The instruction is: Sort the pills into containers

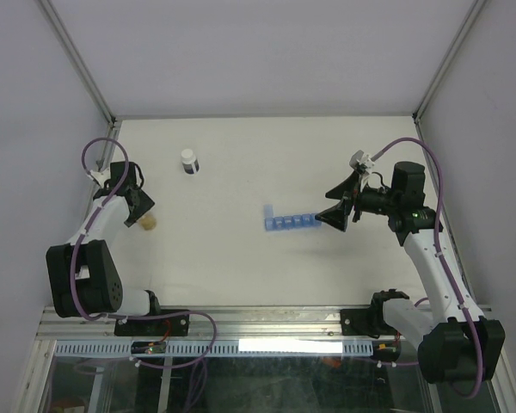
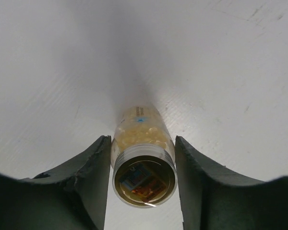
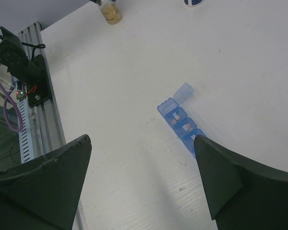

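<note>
Left gripper (image 2: pixel 143 140) is flanking bottle (image 2: pixel 144 178) at table's nine o'clock, clamp unclear; right gripper (image 3: pixel 141 138) hanging agape. Fingers evenly placed, no pills scattered.

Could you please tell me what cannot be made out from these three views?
Left wrist: whether the left end effector actually presses the pill bottle; its fingers flank it too closely to tell.
Right wrist: the near end of the organiser, behind a finger of the right end effector.
Right wrist: the white-capped vial, cut by the top edge.
Top view: the pills, too small to count.
</note>
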